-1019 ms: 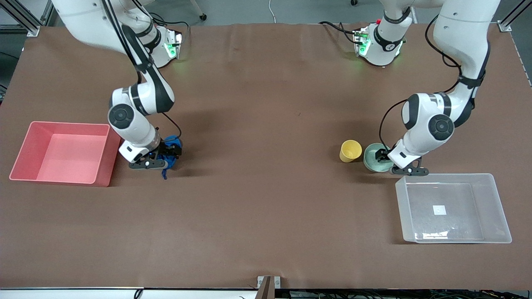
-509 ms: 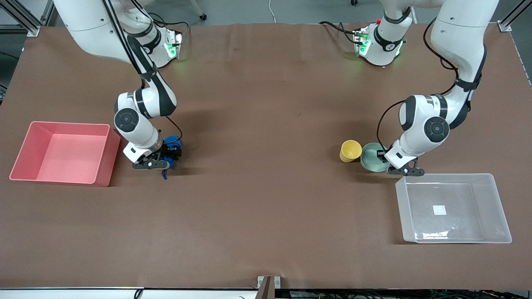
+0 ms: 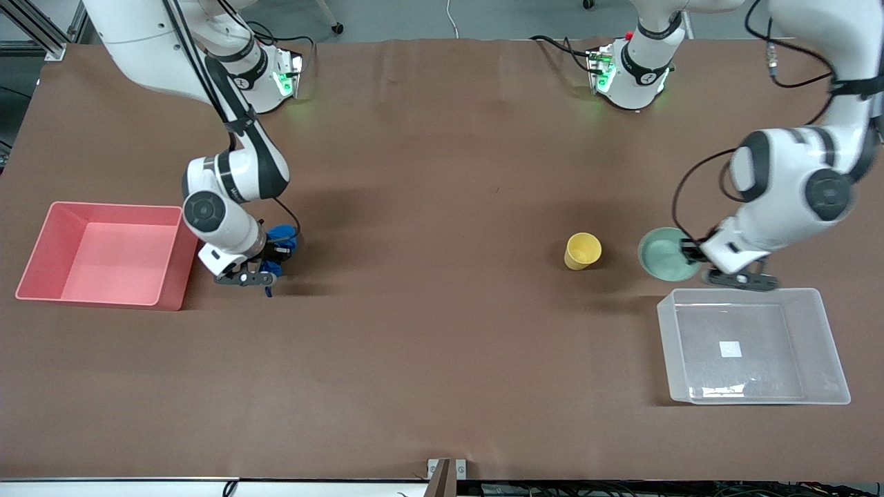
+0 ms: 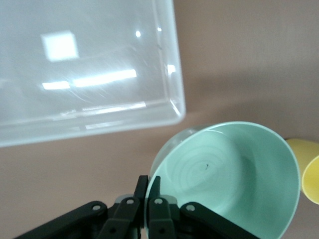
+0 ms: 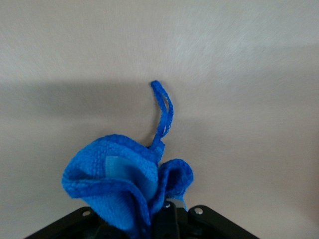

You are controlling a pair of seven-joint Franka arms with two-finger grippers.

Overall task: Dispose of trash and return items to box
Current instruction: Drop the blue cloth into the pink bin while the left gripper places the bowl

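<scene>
My left gripper (image 3: 687, 254) is shut on the rim of the mint-green bowl (image 3: 663, 254) and holds it tilted in the air beside the clear box (image 3: 825, 345). In the left wrist view the fingers (image 4: 154, 191) pinch the bowl's rim (image 4: 229, 174), with the box (image 4: 164, 59) at the upper left. The yellow cup (image 3: 582, 250) stands on the table; a part of it shows in the left wrist view (image 4: 309, 169). My right gripper (image 3: 273, 254) is shut on the blue wad of trash (image 3: 282, 243) beside the pink bin (image 3: 173, 262). Its tail points up in the right wrist view (image 5: 162, 112).
The pink bin sits at the right arm's end of the table, open at the top. The clear box has a white label (image 3: 730, 349) on its bottom. The brown table cloth (image 3: 442, 331) spreads between the two containers.
My left gripper has lifted the bowl away from the yellow cup and carried it toward the clear box. My right gripper has come down and closed around the blue wad.
</scene>
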